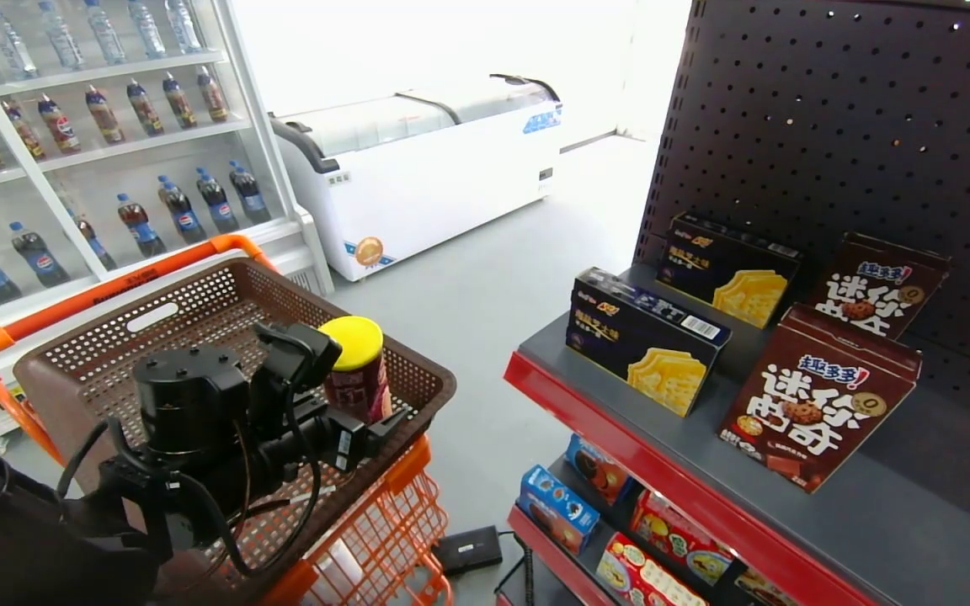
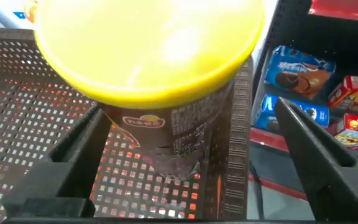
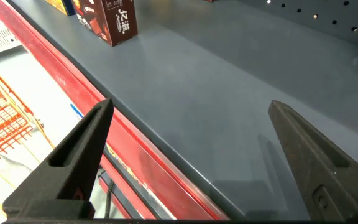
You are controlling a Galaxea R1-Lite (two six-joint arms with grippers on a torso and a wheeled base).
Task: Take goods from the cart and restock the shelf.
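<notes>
A dark can with a yellow lid [image 1: 359, 374] stands upright at the near right corner of the brown cart basket [image 1: 224, 269]. My left gripper [image 1: 363, 400] is open around it. In the left wrist view the can [image 2: 166, 130] sits between the fingers; one finger [image 2: 73, 168] is close beside it and the other stands clearly apart. My right gripper [image 3: 191, 155] hangs open and empty just above a bare stretch of the grey shelf board [image 3: 216, 93]. The shelf [image 1: 788, 497] with its red front edge is to the right of the cart.
Dark blue cracker boxes [image 1: 645, 341] and brown biscuit boxes [image 1: 818, 396] lean on the top shelf, leaving bare board in front. Snack packs [image 1: 561, 505] fill the lower shelves. A drinks cooler [image 1: 114, 168] and chest freezer [image 1: 426, 168] stand behind the cart.
</notes>
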